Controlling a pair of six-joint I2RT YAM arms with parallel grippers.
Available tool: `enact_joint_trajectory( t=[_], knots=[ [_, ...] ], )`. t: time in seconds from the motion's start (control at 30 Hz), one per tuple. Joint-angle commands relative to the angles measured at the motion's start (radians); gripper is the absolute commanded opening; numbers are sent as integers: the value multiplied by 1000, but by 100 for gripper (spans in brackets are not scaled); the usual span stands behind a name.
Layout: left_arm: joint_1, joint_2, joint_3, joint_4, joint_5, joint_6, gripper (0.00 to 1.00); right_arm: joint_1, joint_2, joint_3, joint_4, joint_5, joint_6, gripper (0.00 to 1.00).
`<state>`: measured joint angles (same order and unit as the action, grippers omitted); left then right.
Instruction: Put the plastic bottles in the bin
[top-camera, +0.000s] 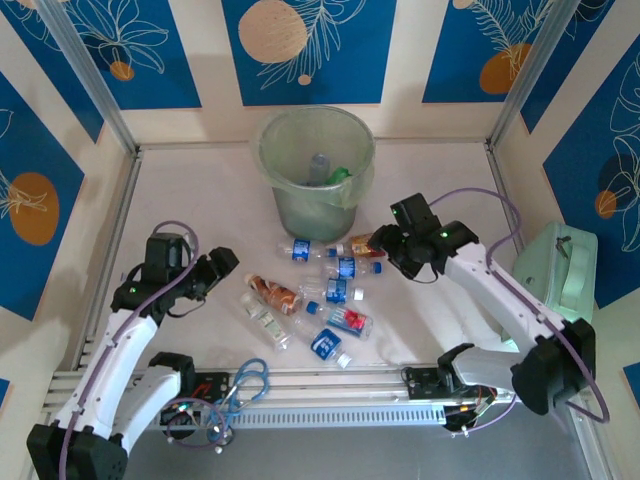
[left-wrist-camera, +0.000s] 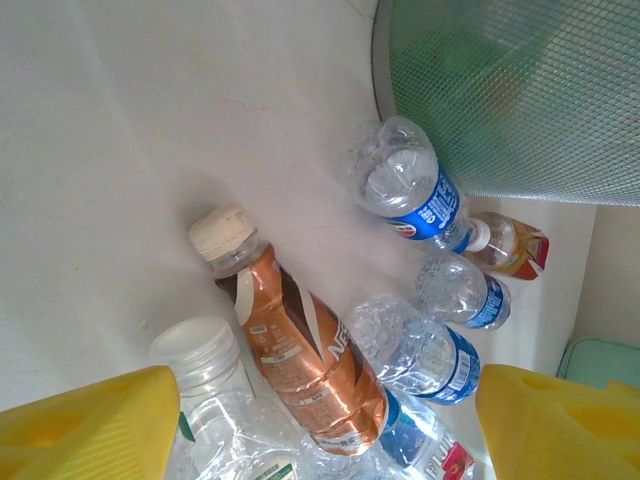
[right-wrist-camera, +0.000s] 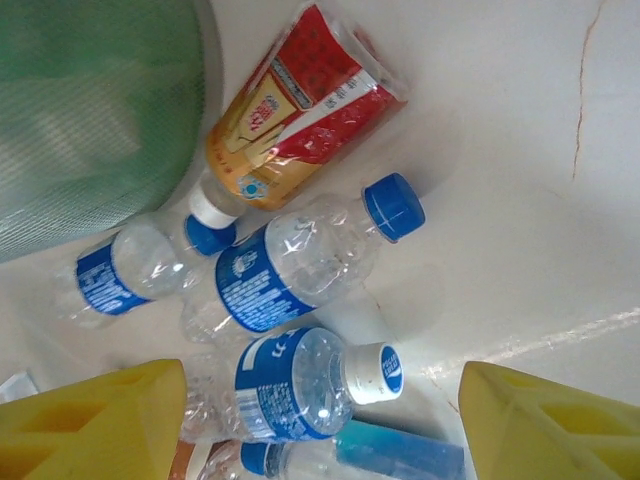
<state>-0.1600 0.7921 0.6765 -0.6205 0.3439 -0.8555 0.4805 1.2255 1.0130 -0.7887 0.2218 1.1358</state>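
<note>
The bin (top-camera: 300, 205), a round pale-green bucket, stands at the back middle with a clear and a green bottle inside. Several plastic bottles lie in a cluster in front of it. My left gripper (top-camera: 222, 263) hangs open at the cluster's left; between its yellow fingers (left-wrist-camera: 90, 430) lie a copper-brown bottle (left-wrist-camera: 305, 350) and a clear wide-capped one (left-wrist-camera: 205, 365). My right gripper (top-camera: 386, 246) is open at the cluster's right. It (right-wrist-camera: 320, 420) hovers over a blue-labelled white-capped bottle (right-wrist-camera: 300, 385), beside a blue-capped one (right-wrist-camera: 290, 265) and a red-and-orange one (right-wrist-camera: 295, 110).
A mint-green lidded box (top-camera: 565, 275) sits at the right wall beside my right arm. A coiled blue cable lies on the front rail. The bin's mesh wall (left-wrist-camera: 500, 90) stands close behind the far bottles. Bare table stretches to the left and back left.
</note>
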Motion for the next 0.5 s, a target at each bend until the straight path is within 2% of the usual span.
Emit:
enact_joint_trajectory(
  t=[0.0,0.3,0.47],
  knots=[
    [8,20,45,62,45,11,77,7,69,-7,24,-13,66,72],
    [7,44,45,115,85,7,77,-87,216,2,187,-35,105,73],
    [7,26,20,128,90,-4,77,-150,294,20,244,-89,156,74]
  ],
)
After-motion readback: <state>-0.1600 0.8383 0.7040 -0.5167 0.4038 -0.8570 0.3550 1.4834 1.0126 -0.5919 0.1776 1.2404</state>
